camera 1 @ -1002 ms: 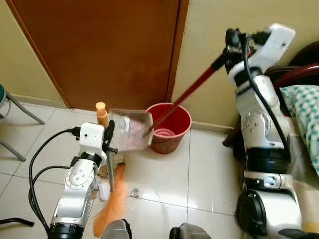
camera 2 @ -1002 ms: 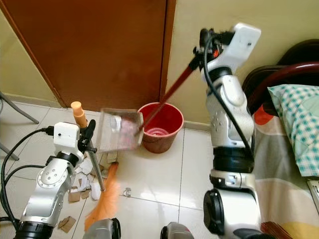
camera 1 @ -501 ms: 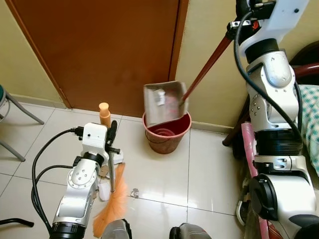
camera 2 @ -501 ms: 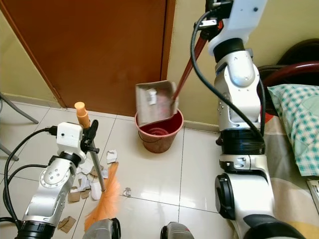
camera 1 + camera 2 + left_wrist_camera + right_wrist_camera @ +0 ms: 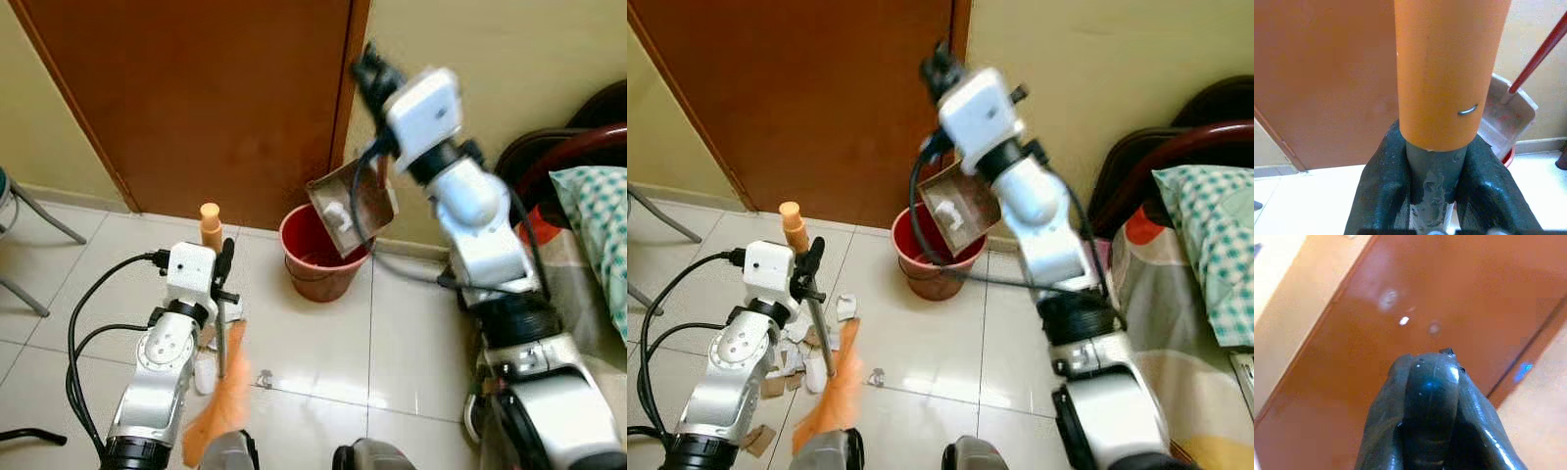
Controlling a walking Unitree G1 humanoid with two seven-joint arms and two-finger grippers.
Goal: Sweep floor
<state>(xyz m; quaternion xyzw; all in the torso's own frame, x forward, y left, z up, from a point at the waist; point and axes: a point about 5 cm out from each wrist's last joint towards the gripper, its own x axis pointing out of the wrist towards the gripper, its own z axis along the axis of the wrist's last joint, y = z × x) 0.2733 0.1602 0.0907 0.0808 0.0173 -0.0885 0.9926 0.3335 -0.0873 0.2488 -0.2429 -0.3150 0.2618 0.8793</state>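
Observation:
My left gripper [image 5: 222,279] is shut on the grey shaft of a broom [image 5: 1435,73] just below its orange grip, low on the left. The broom's orange bristles [image 5: 217,419] rest on the tiled floor beside torn paper scraps [image 5: 805,338]. My right gripper [image 5: 365,69] is raised in front of the door frame, shut on the dark end of the dustpan's handle [image 5: 1431,377]. The grey dustpan [image 5: 351,204] hangs tilted over the red bucket [image 5: 313,262] with white scraps inside it. Its red handle [image 5: 1542,46] is mostly hidden behind my right arm in the eye views.
A brown door [image 5: 206,98] and a cream wall stand behind the bucket. Metal chair legs [image 5: 24,211] are at the far left. A dark wooden chair [image 5: 558,147] and a checked cloth [image 5: 598,211] crowd the right side. Several small scraps lie on the tiles.
My right arm has swung to the left, and the dustpan has tipped further over the bucket's right rim. The left arm and broom have barely moved.

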